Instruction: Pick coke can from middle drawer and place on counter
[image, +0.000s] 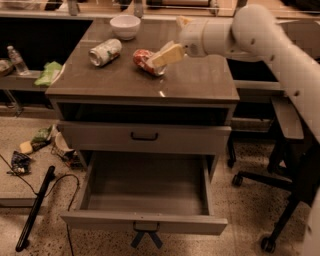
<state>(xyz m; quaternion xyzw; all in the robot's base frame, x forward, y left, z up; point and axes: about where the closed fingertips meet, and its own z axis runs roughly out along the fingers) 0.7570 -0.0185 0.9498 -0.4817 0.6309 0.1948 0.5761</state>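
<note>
The coke can, red with silvery ends, lies on its side on the grey-brown counter, near the middle back. My gripper hangs just right of the can and slightly above it, with its pale fingers pointing left at the can's right end. The fingers are open and the can rests on the counter by itself. The pulled-out drawer below is empty.
A white-silver can lies left of the coke can, with a white bowl behind it. A closed drawer sits above the open one. An office chair stands to the right. Litter and a black pole lie on the floor to the left.
</note>
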